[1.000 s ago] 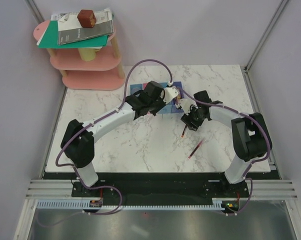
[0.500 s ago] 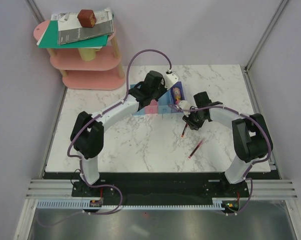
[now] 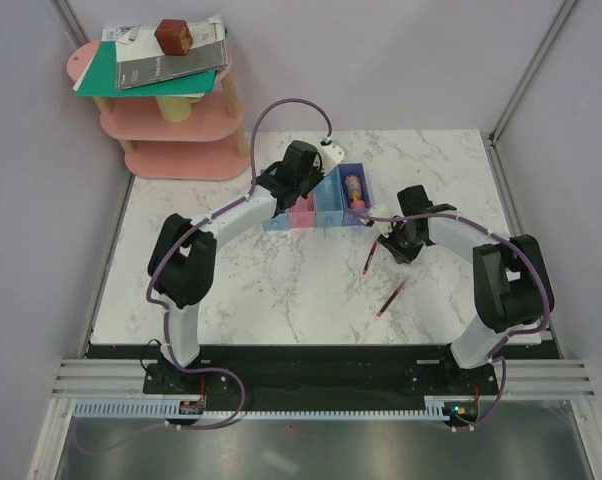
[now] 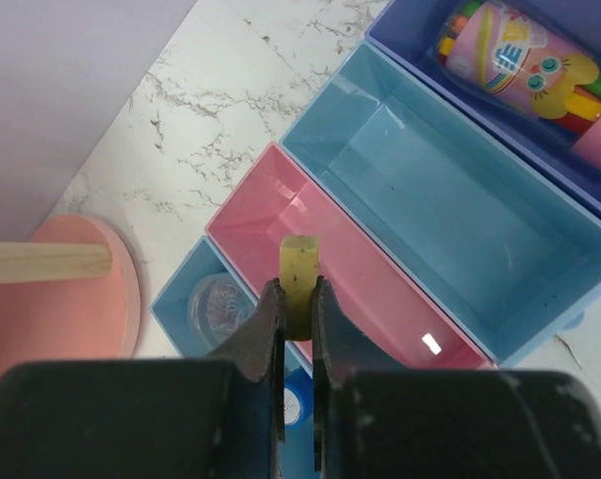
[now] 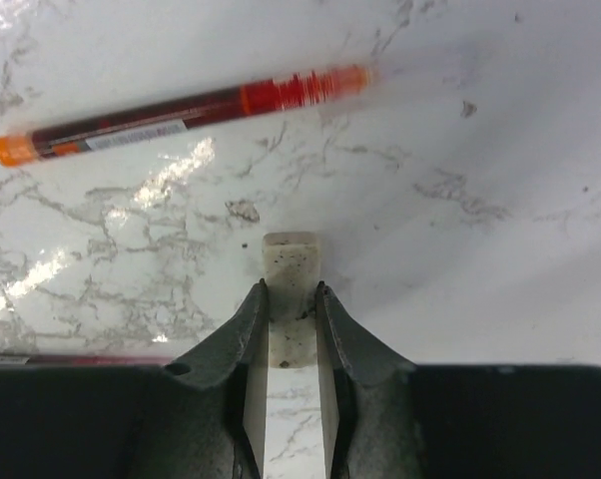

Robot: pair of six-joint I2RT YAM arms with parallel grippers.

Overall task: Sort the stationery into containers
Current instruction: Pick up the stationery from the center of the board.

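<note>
Marble surface (image 3: 231, 290) from above. Four joined bins (image 3: 331, 213) stand in a row. The purple-blue bin (image 3: 366, 180) at its end holds a pink-yellow tube (image 3: 354, 190). The left arm (image 3: 236, 215) reaches over the row. One red pen (image 3: 368, 262) lies just beside the right arm (image 3: 451, 235), another pen (image 3: 391, 298) nearer the bases. The pink tiered shelf (image 3: 176, 150) carries books (image 3: 131, 70) and a brown cube (image 3: 173, 37).

A brown cube (image 3: 173, 37) tops apparent books (image 3: 153, 68) on a pink shelf (image 3: 186, 160).

Left arm stretched far forward, left hand (image 4: 299, 299) pinching a yellowish eraser (image 4: 300, 261) at its fingertips (jaws nearly together), right arm folded inward, right hand (image 5: 292, 299) pointing down, clamping a white eraser (image 5: 292, 261)
</note>
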